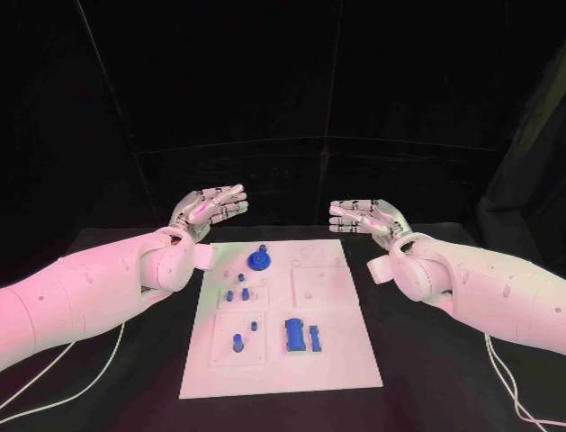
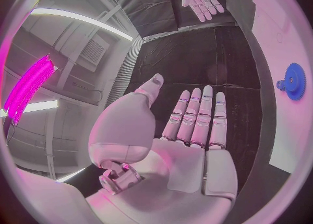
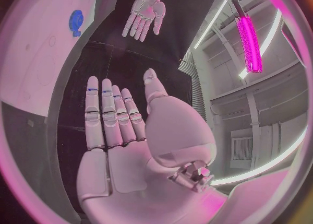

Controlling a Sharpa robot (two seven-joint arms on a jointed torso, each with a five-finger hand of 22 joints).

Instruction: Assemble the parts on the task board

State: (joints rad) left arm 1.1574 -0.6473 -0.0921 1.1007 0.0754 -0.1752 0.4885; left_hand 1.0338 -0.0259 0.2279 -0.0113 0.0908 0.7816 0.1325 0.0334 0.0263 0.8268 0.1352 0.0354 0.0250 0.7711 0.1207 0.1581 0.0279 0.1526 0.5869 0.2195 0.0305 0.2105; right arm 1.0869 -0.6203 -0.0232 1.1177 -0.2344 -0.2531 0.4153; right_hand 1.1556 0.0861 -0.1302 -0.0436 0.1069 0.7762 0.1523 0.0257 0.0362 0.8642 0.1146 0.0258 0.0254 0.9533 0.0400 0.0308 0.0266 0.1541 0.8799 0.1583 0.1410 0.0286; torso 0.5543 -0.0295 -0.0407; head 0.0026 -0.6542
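While both hands [image 1: 210, 209] [image 1: 365, 219] hover empty with fingers spread, the wrist views reveal flat palms.

Head view: dim surroundings; a pink wash of light falls on the white task board [image 1: 283, 333], which stands bright against the black counter [image 1: 114, 387] around it. No sharp shadows fall beside the board. Wrist views: fisheye distortion bends straight edges near the circular rim; a magenta light tube [image 2: 29, 85] and white ceiling strips [image 2: 85, 20] glare overhead.
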